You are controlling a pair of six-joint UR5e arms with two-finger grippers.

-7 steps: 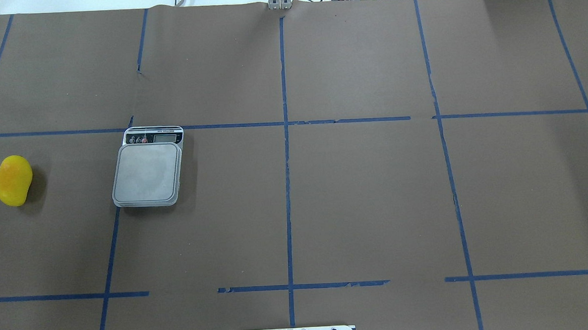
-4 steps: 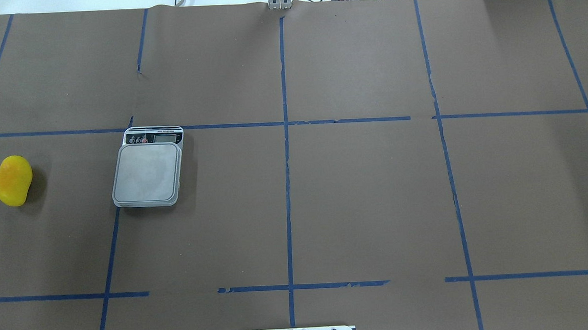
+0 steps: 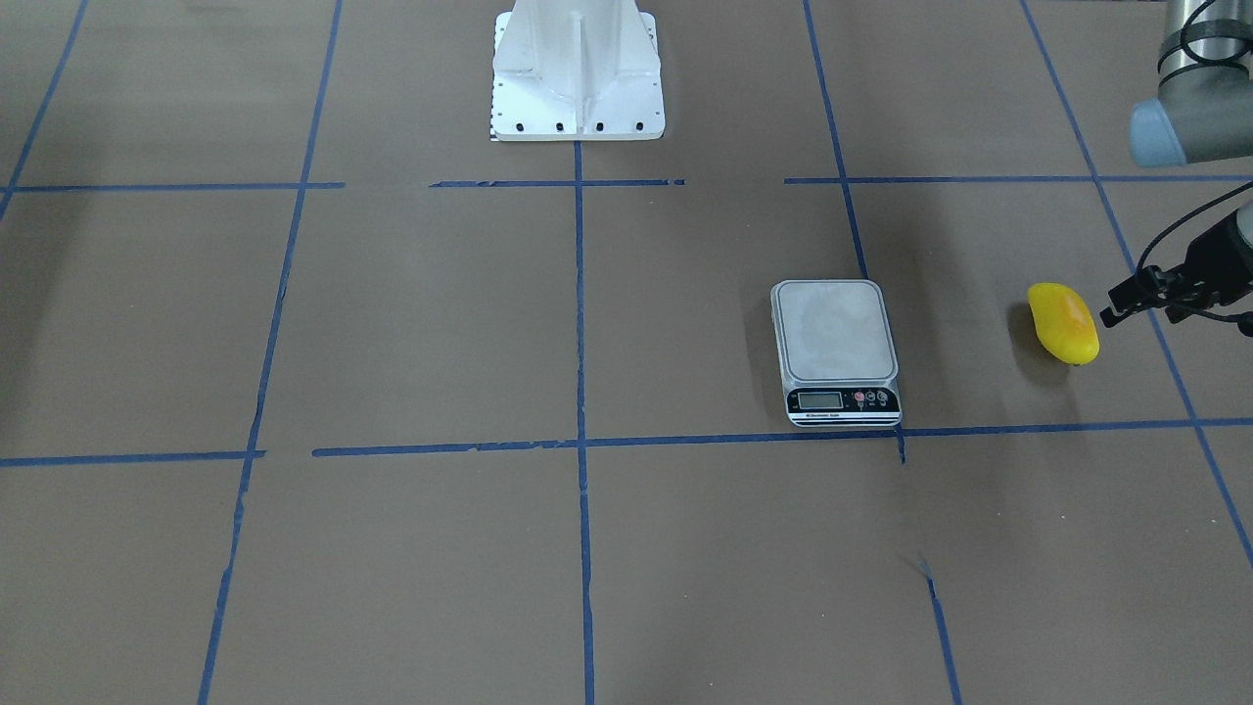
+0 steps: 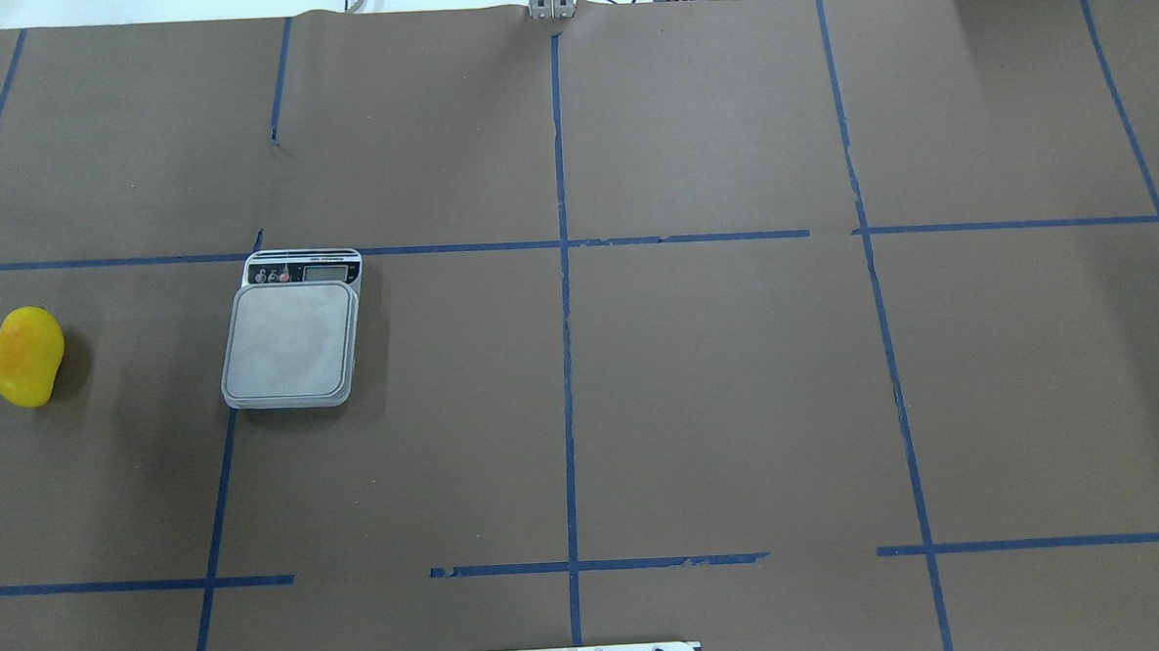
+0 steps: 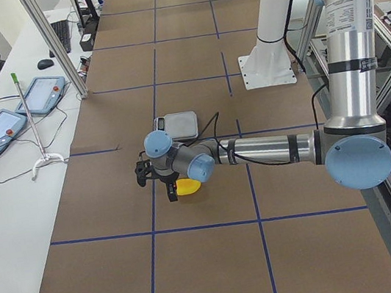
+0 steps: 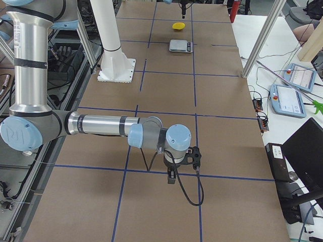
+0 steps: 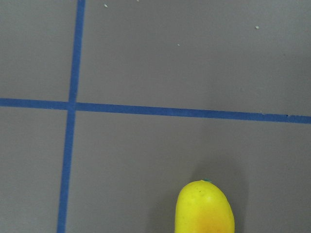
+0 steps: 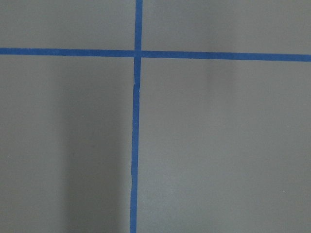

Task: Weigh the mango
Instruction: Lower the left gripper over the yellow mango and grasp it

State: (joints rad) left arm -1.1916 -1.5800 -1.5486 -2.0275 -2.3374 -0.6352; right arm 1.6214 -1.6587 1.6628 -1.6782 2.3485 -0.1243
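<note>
Nothing of the weighing is done yet, judging by how things lie. At the robot's far left the left gripper (image 5: pixel 171 192) hangs low over the brown paper, just beside the mango (image 4: pixel 27 356) on its outer side. It does not seem to touch the fruit, and its jaws stand wide apart. The mango lies on its side on the table (image 4: pixel 700 398), in the taped cell left of the scale (image 4: pixel 292 343) and clear of it, its long axis running roughly away from the robot. The scale's platform is bare and its display (image 4: pixel 328 271) is too small to read. Far off at the robot's right the right gripper (image 6: pixel 172 177) points down over bare paper and tape lines; its jaws are open too. What remains is the whole job: grasp the fruit, carry it across the gap and set it on the platform. The mango is bright yellow with an orange blush over its upper face, smooth-skinned, oblong and slightly curved like a bean, with a tiny green speck at one tip. So rounded and slick a shape would probably roll or slip if pinched off-centre.
</note>
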